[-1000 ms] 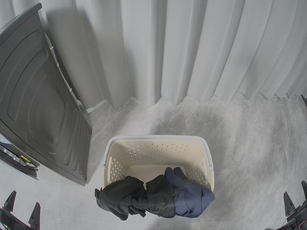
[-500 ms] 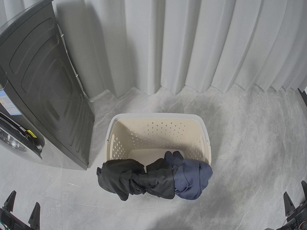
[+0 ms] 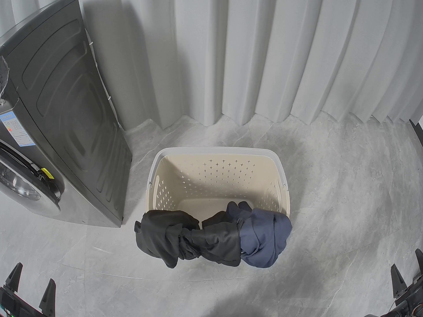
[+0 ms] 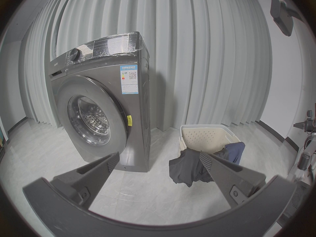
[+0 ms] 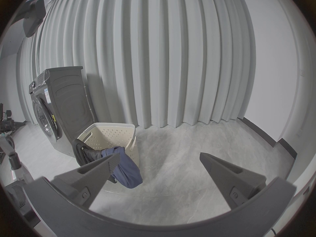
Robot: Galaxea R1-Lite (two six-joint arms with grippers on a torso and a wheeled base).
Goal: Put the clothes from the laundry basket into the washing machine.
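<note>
A cream laundry basket (image 3: 218,151) (image 4: 207,128) (image 5: 108,127) stands on the floor in front of me. Dark grey clothes (image 3: 185,241) (image 4: 186,165) and a blue garment (image 3: 262,236) (image 5: 126,171) hang over its near rim. The grey washing machine (image 3: 61,111) (image 4: 105,109) (image 5: 56,109) stands to the left, its round door (image 4: 92,117) ajar. My left gripper (image 3: 31,282) (image 4: 158,158) hovers open at the lower left, holding nothing. Low at the right, my right gripper (image 3: 407,269) (image 5: 158,160) is open and empty, well short of the basket.
White pleated curtains (image 3: 264,49) run along the back behind the basket and machine. Pale marble-look floor (image 3: 352,190) lies open to the right of the basket and in front of it. A dark baseboard (image 5: 266,135) lines the right wall.
The whole head picture has shifted: the camera moved, so the basket sits higher and the washing machine's front shows more. Both grippers stay at the same corners.
</note>
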